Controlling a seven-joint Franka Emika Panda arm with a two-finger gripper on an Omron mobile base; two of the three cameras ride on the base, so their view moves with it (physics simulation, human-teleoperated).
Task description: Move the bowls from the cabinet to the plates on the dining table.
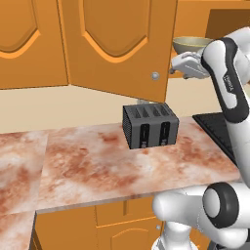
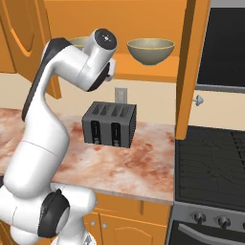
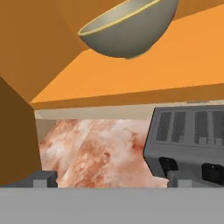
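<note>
Two olive-grey bowls with pale rims stand on the shelf of the open orange cabinet [image 2: 143, 72]. One bowl [image 2: 150, 50] is in plain sight, and the other bowl [image 2: 79, 43] is half hidden behind my arm. In the left base view, a bowl [image 1: 190, 44] sits just above my gripper [image 1: 177, 66]. The hand view has a bowl [image 3: 127, 28] above and ahead on the shelf, and my gripper [image 3: 111, 179] is open and empty just below shelf level. The plates and the dining table are out of view.
A black toaster [image 2: 110, 123] stands on the marbled counter [image 1: 88, 161] under the cabinet. One open cabinet door [image 1: 122, 44] hangs to my left, another door [image 2: 191, 67] with a silver knob to my right. A black stove [image 2: 210, 158] adjoins the counter on the right.
</note>
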